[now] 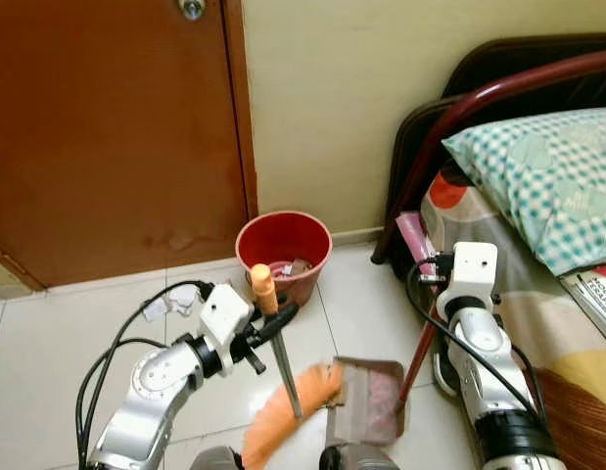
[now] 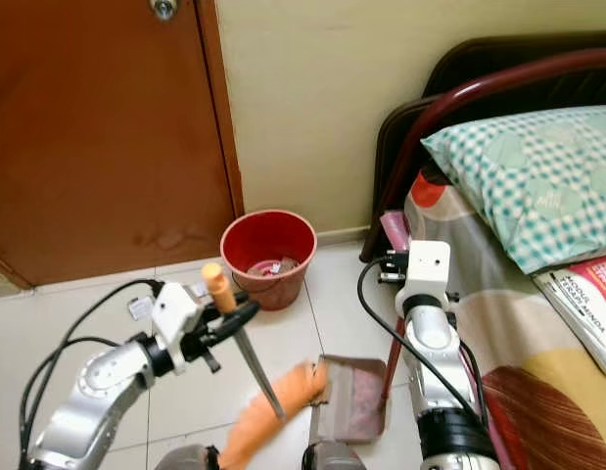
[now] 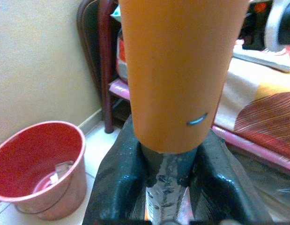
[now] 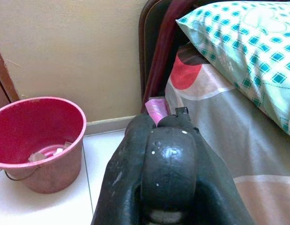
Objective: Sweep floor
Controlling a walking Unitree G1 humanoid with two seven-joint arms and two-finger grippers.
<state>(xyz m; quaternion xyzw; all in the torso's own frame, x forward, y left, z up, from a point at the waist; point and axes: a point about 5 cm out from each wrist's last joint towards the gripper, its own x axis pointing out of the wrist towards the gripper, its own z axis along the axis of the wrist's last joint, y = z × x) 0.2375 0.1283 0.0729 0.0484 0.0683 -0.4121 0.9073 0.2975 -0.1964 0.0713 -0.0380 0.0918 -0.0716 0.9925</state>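
Up close, the left gripper (image 1: 275,321) has its two black fingers (image 3: 117,178) clamped on the metal shaft of the broom (image 1: 283,377), just below the orange grip at its top end, with the shaft squeezed tight between them. That broom stands tilted, its grip up near the bucket and its orange bristles low on the pale tiled floor (image 1: 48,343), touching the left edge of the dustpan (image 1: 369,397). The right gripper (image 4: 168,154) is closed around a dark rounded handle, fingers pressed to both sides of it; from below that arm a thin dark red rod runs down to the far right corner of the dustpan. The dustpan lies flat on the tiles between the two arms, its tray a worn pinkish brown. Farther off, a red bucket (image 1: 283,250) with scraps of paper in it sits by the wall, beside a brown door (image 1: 107,137). On the right is a bed (image 1: 537,294) with a checked green pillow (image 1: 547,171).
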